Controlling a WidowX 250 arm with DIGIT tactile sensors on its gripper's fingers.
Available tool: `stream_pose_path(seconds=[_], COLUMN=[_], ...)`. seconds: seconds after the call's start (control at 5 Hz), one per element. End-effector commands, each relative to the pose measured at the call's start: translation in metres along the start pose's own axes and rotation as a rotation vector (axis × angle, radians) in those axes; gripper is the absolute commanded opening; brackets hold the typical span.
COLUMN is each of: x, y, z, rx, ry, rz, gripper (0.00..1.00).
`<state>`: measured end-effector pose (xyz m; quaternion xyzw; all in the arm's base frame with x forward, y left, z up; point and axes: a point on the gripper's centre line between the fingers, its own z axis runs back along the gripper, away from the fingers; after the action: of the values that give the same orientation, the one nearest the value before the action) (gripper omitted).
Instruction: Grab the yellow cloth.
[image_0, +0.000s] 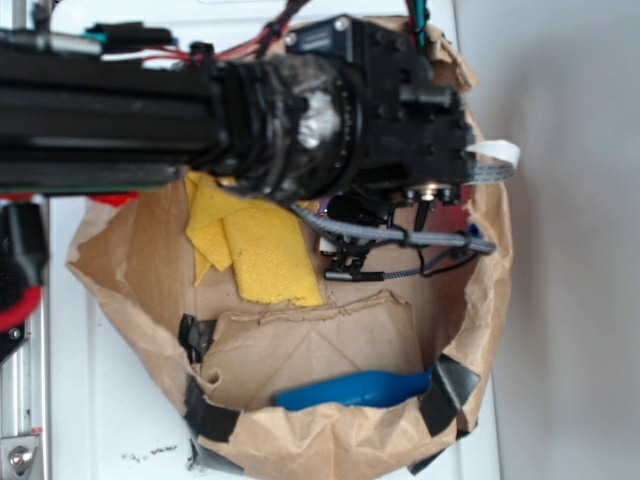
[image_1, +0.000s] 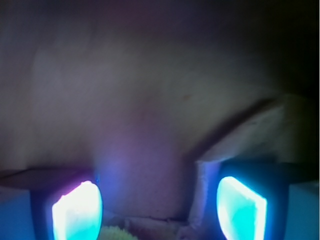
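Exterior view: one white counter (image_0: 560, 200) carries one brown paper bag (image_0: 300, 440), rim rolled down and patched with black tape. One black robot arm (image_0: 200, 110) reaches across the bag's top from the left, and its bulk with its trailing cables covers the upper middle of the bag. One yellow cloth (image_0: 260, 250) lies in overlapping layers on the bag floor, upper left, partly under the arm. One blue plastic piece (image_0: 350, 388) lies along the near wall, well apart from the cloth.

Wrist view: jaws (image_1: 160, 210) spread apart, nothing between the two glowing pads (image_1: 77, 210). Brown paper fills the view; a sliver of yellow shows at the bottom edge.
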<state>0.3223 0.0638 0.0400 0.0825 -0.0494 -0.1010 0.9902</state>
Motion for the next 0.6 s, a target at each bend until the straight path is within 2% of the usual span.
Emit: stream_pose_path(seconds=[0.0, 0.2, 0.4], x=[-0.011, -0.020, -0.040], y=[0.008, 0.008, 0.003], z=[0.048, 0.052, 0.053], rx=[-0.042, -0.064, -0.070], ry=[-0.102, -0.102, -0.100], rz=[-0.005, 0.019, -0.018], gripper=[1.00, 1.00, 1.00])
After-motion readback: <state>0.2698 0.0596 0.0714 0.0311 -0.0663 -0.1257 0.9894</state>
